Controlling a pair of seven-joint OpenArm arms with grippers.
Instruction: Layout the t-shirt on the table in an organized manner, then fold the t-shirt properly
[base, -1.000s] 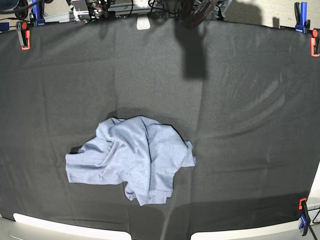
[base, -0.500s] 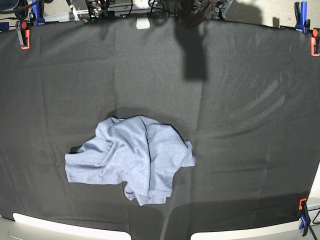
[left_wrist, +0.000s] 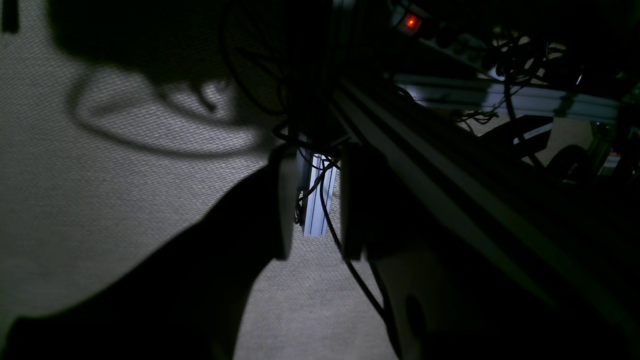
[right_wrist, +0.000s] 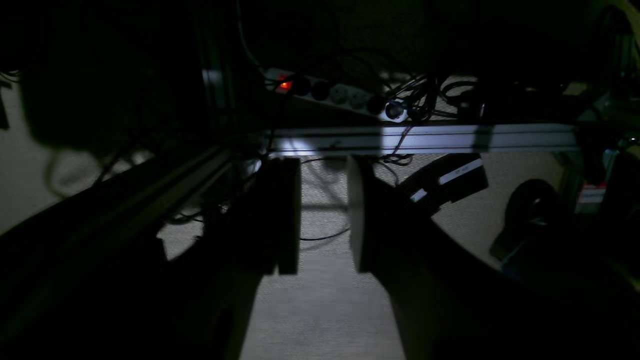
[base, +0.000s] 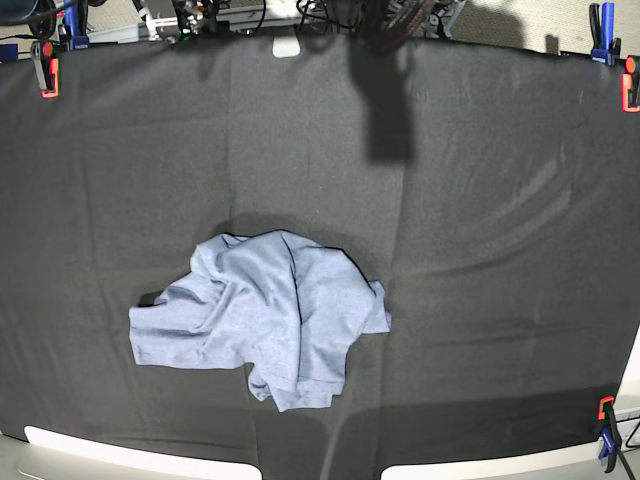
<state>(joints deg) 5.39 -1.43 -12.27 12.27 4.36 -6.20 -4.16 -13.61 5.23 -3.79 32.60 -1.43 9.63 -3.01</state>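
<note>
The light blue-grey t-shirt (base: 262, 318) lies crumpled in a heap on the black-clothed table (base: 480, 250), left of centre and toward the front edge. No lettering or neck shows. Part of an arm appears at the far edge in the base view. In the left wrist view my left gripper (left_wrist: 314, 165) is open and empty, with dim floor and cables seen through the gap. In the right wrist view my right gripper (right_wrist: 324, 170) is open and empty, facing an aluminium rail and a power strip. Both wrist views are dark and show neither the t-shirt nor the table top.
Orange and blue clamps hold the cloth at the far left corner (base: 45, 66), the far right corner (base: 628, 85) and the near right corner (base: 606, 425). A dark shadow (base: 390, 100) falls on the cloth at the back centre. Cables and equipment line the far edge (base: 200, 15).
</note>
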